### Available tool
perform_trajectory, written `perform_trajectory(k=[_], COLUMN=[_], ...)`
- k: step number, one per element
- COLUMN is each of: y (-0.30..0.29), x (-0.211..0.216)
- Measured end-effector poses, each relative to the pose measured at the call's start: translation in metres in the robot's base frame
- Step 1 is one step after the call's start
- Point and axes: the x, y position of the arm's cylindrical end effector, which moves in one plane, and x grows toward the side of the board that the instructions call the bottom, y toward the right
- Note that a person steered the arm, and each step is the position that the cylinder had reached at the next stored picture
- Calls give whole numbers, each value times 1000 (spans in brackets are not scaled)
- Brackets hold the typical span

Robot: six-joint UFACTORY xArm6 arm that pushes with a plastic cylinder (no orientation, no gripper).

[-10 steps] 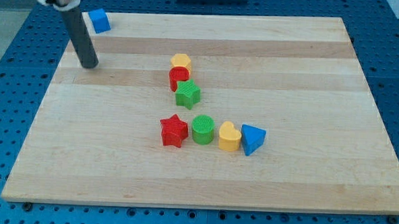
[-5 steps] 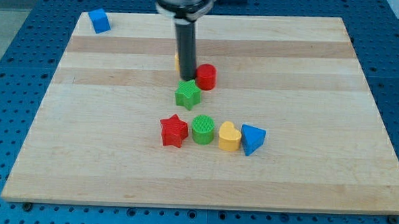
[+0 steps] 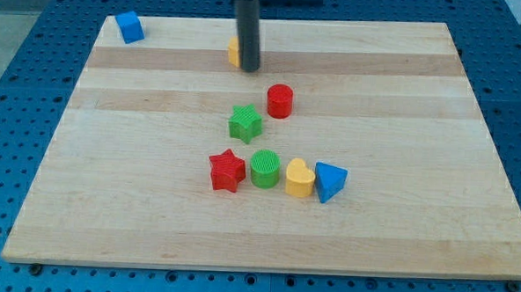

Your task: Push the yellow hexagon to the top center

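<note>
- The rod's tip [image 3: 250,70] touches the yellow hexagon [image 3: 234,51], mostly hidden behind it, near the board's [image 3: 403,99] top centre.
- No claw is fitted, so none shows.
- Red cylinder [image 3: 280,101] and green star [image 3: 245,123] sit below.

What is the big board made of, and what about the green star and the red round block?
The board looks like pale wood with a smooth finish: long grain stripes show. The green star and the red round block look like matte plastic, probably, with fine ridges and solid bright colour.
</note>
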Motion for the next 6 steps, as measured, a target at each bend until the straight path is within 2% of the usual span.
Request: perform_trajectory(k=[1,2,3,4,5,6], y=[7,-32,-75,-55,16,28], x=[18,62,37,6,-6,8])
